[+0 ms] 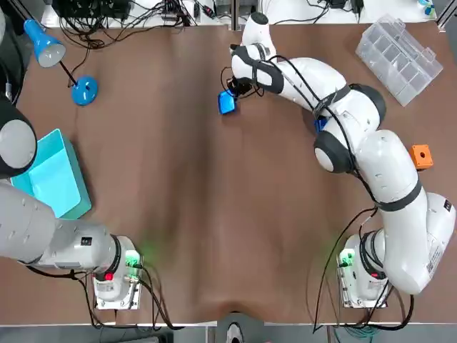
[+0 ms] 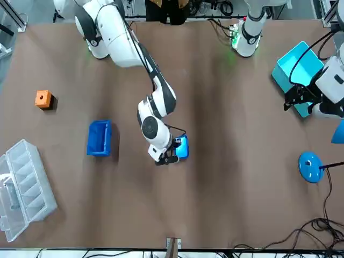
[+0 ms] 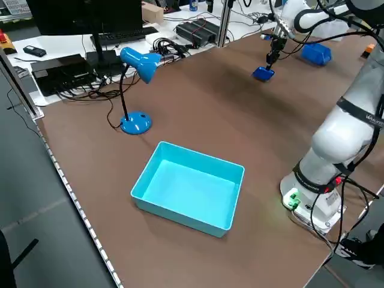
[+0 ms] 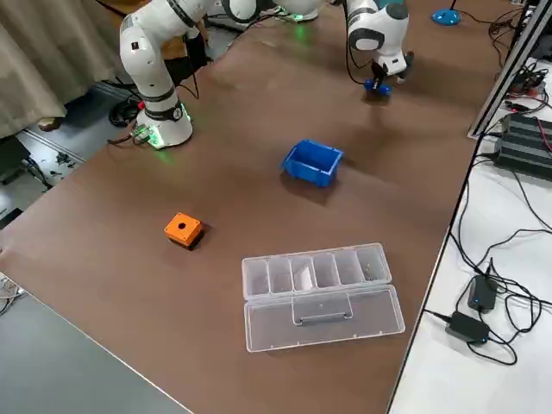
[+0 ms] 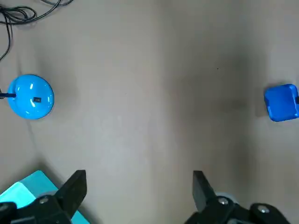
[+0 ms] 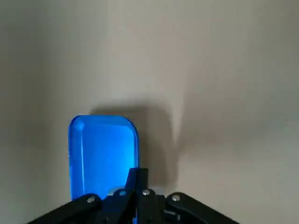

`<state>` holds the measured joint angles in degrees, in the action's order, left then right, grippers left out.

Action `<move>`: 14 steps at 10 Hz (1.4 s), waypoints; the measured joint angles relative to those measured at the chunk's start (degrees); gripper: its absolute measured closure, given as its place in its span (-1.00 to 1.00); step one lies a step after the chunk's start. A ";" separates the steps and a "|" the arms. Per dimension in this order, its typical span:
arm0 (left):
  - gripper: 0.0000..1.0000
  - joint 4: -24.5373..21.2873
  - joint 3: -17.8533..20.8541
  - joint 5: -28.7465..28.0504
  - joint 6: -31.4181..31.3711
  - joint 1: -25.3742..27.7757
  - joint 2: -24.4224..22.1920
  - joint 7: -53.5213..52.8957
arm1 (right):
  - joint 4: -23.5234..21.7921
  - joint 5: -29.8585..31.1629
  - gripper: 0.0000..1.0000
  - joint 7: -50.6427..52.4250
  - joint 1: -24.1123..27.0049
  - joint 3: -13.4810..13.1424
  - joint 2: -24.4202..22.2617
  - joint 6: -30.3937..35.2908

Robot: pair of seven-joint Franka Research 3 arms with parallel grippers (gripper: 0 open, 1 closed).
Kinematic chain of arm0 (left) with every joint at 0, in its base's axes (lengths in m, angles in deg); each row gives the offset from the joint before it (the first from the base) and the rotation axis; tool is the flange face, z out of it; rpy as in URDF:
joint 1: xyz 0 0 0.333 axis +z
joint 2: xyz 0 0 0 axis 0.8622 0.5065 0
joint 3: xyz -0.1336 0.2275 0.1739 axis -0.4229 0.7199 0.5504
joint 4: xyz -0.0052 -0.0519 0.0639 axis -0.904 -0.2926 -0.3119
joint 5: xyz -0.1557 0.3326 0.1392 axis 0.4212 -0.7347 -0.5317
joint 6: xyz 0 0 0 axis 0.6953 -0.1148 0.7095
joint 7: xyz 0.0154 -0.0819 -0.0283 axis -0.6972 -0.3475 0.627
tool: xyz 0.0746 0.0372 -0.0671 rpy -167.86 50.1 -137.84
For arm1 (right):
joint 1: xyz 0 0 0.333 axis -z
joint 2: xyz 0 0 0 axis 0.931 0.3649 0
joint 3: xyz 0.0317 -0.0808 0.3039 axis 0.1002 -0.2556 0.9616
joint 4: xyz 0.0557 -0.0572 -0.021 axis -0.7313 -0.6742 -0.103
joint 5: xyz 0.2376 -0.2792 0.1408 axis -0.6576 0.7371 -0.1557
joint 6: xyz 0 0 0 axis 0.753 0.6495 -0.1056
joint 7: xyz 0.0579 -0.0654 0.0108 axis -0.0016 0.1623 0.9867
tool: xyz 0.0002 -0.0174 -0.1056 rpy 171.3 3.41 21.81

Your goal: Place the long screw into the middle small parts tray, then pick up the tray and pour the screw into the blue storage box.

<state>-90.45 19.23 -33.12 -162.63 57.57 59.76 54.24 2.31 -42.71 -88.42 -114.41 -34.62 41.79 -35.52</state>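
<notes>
You get no text, number or brand that can be read in any view. The only candidate is a small dark sticker (image 5: 36,99) on top of the blue lamp base (image 5: 22,100), and its print is too small to make out.

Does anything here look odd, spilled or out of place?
The small blue tray, pinched at its rim by the right gripper at the table's far middle, looks empty: no screw shows. The left gripper hangs idle at the left edge. Nothing spilled.
</notes>
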 joint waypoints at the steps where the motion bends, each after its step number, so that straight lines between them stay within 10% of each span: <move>1: -1.00 0.00 0.00 0.00 0.00 0.00 0.00 0.00 | 0.01 0.01 0.90 0.00 -0.07 0.04 0.45 -0.74; 3: -1.00 0.00 0.01 0.00 0.00 0.00 0.00 0.00 | 0.16 0.62 0.71 0.07 -0.12 0.04 1.21 -1.12; 9: -1.00 0.02 -0.01 0.00 0.00 -0.01 0.00 0.00 | 3.07 10.49 -0.99 5.53 5.93 -1.28 -5.42 11.69; 14: -1.00 0.03 0.04 0.00 0.00 0.05 0.02 0.00 | -1.98 12.08 -1.00 10.60 9.68 -11.87 -16.04 18.26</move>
<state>-90.42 19.26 -33.12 -162.63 57.62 59.78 54.24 0.33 -30.63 -77.82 -104.73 -46.49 25.75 -17.26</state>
